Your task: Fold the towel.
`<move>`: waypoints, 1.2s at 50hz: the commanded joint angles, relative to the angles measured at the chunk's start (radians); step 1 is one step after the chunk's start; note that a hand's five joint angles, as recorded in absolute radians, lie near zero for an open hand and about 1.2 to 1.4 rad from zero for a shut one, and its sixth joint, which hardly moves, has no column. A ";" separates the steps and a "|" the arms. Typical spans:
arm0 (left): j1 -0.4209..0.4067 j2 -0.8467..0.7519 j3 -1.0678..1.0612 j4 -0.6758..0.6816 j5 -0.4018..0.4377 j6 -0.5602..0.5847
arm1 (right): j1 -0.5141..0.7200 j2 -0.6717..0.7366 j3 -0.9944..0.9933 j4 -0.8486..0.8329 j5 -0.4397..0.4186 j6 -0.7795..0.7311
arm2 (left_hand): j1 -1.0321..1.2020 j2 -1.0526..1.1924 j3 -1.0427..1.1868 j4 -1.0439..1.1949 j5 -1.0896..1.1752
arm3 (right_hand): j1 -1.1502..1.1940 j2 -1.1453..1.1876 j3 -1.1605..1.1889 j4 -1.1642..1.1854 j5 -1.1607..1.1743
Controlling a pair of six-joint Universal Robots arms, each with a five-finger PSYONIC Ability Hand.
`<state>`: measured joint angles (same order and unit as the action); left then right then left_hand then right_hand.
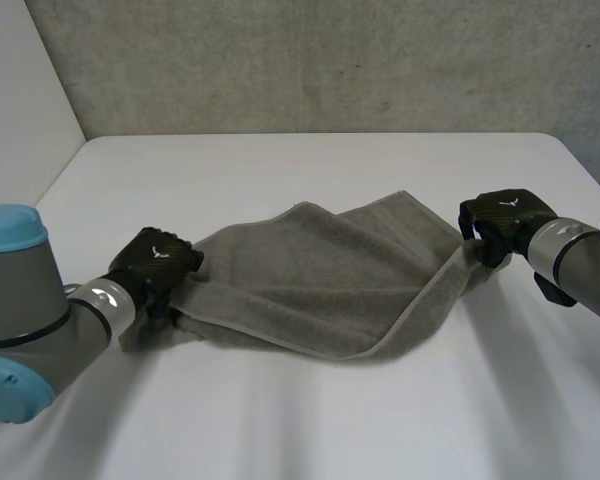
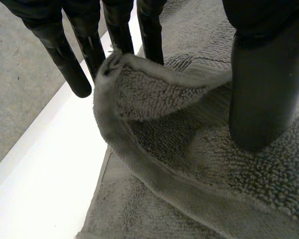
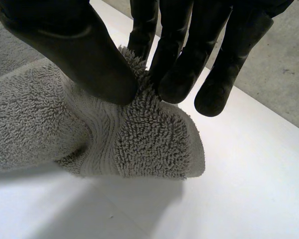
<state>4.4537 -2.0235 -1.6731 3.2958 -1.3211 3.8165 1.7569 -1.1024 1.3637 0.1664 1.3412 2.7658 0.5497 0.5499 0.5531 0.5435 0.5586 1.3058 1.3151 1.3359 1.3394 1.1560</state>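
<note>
Pinching towel [image 1: 320,285] (right robot hand [image 1: 505,222], white logo [image 1: 513,201])

Your head view looks down and forward from behind, far enough back to take in most of the table [image 1: 300,430]. Each wrist view sits very close at one end of the towel [image 1: 320,285], the part it shares with the head view.
</note>
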 commanded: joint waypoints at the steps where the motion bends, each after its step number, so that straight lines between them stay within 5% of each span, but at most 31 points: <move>1: -0.031 -0.023 0.033 -0.001 -0.012 -0.012 | -0.001 0.003 0.008 -0.013 -0.004 -0.002 | -0.025 -0.025 -0.028 -0.019 -0.208 | 0.091 0.081 0.060 0.057 0.066; 9: -0.047 -0.043 0.049 -0.004 -0.012 -0.012 | -0.001 0.009 0.008 -0.015 -0.004 -0.002 | 0.227 0.227 0.224 0.234 0.044 | 0.091 0.081 0.060 0.057 0.066; 11: -0.047 -0.053 0.058 -0.005 -0.009 -0.012 | -0.001 0.009 0.006 -0.015 -0.004 -0.002 | 0.648 0.648 0.644 0.654 0.464 | 0.091 0.081 0.060 0.057 0.066; 13: -0.047 -0.055 0.067 -0.005 -0.009 -0.012 | -0.002 0.009 0.005 -0.015 -0.004 -0.002 | 0.845 0.844 0.841 0.851 0.661 | 0.091 0.081 0.060 0.057 0.066; 23: -0.044 0.043 0.110 -0.005 -0.023 -0.086 | -0.014 -0.060 -0.045 0.002 -0.004 0.000 | 0.847 0.846 0.843 0.853 0.663 | 0.091 0.081 0.060 0.057 0.066; 32: -0.019 0.402 0.119 -0.021 -0.033 -0.386 | -0.086 -0.370 -0.127 0.158 -0.048 -0.043 | 0.847 0.846 0.843 0.853 0.663 | 0.091 0.081 0.060 0.057 0.066; 41: 0.030 0.572 0.213 -0.286 -0.023 -0.448 | -0.209 -0.510 -0.285 0.370 -0.200 -0.084 | 0.847 0.846 0.843 0.853 0.663 | 0.091 0.081 0.060 0.057 0.066; 50: 0.053 0.566 0.292 -0.421 -0.021 -0.446 | -0.281 -0.473 -0.466 0.524 -0.240 -0.140 | 0.847 0.846 0.843 0.853 0.663 | 0.091 0.081 0.060 0.057 0.066; 58: 0.085 0.396 0.309 -0.446 -0.020 -0.446 | -0.218 -0.228 -0.479 0.587 -0.203 -0.351 | 0.847 0.846 0.843 0.853 0.663 | 0.091 0.081 0.060 0.057 0.066; 60: 0.065 0.283 0.352 -0.453 -0.024 -0.446 | -0.144 -0.136 -0.479 0.590 -0.136 -0.411 | 0.847 0.846 0.843 0.853 0.663 | 0.091 0.081 0.060 0.057 0.066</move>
<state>4.5322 -1.5424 -1.3659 2.8463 -1.3404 3.3704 1.5010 -1.4296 0.8791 0.7413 1.1137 2.5035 1.4330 1.4973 1.5334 1.5055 1.4682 1.3057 1.3152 1.3359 1.3395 1.1563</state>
